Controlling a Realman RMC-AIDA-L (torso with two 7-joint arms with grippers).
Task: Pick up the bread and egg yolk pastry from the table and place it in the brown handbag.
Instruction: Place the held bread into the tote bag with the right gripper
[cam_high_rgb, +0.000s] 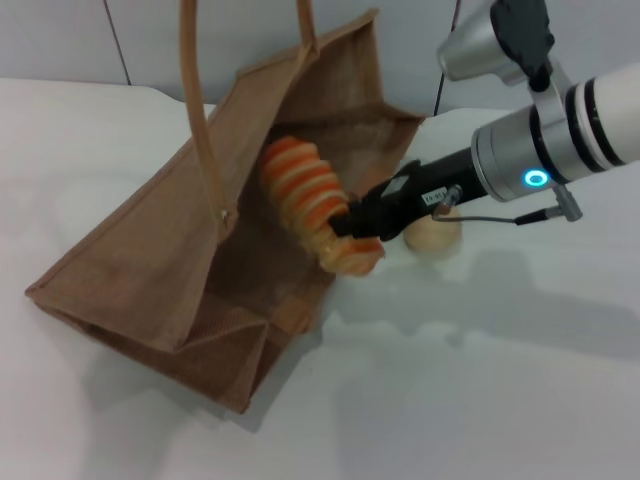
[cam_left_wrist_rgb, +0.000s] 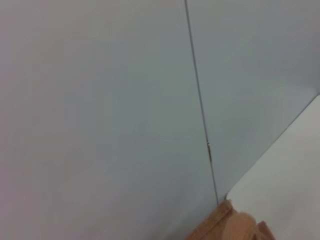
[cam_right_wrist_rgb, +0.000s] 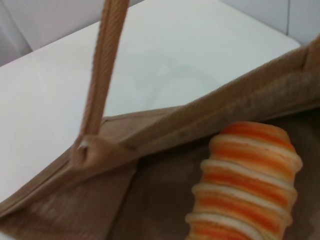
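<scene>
The brown handbag (cam_high_rgb: 170, 270) lies tilted on the white table with its mouth open toward the right. Its long handles (cam_high_rgb: 200, 120) rise up out of the head view. My right gripper (cam_high_rgb: 352, 228) is shut on the lower end of the striped orange and cream bread (cam_high_rgb: 300, 185) and holds it slanted at the bag's mouth, upper end over the inner wall. The right wrist view shows the bread (cam_right_wrist_rgb: 250, 185) inside the bag's rim (cam_right_wrist_rgb: 200, 112). The egg yolk pastry (cam_high_rgb: 433, 236) sits on the table just behind the right gripper. The left gripper is out of view.
The white table (cam_high_rgb: 480, 400) stretches in front and to the right of the bag. A grey panelled wall (cam_left_wrist_rgb: 100, 100) stands behind. The left wrist view shows only that wall, a table corner and a tan piece of the bag (cam_left_wrist_rgb: 227, 225).
</scene>
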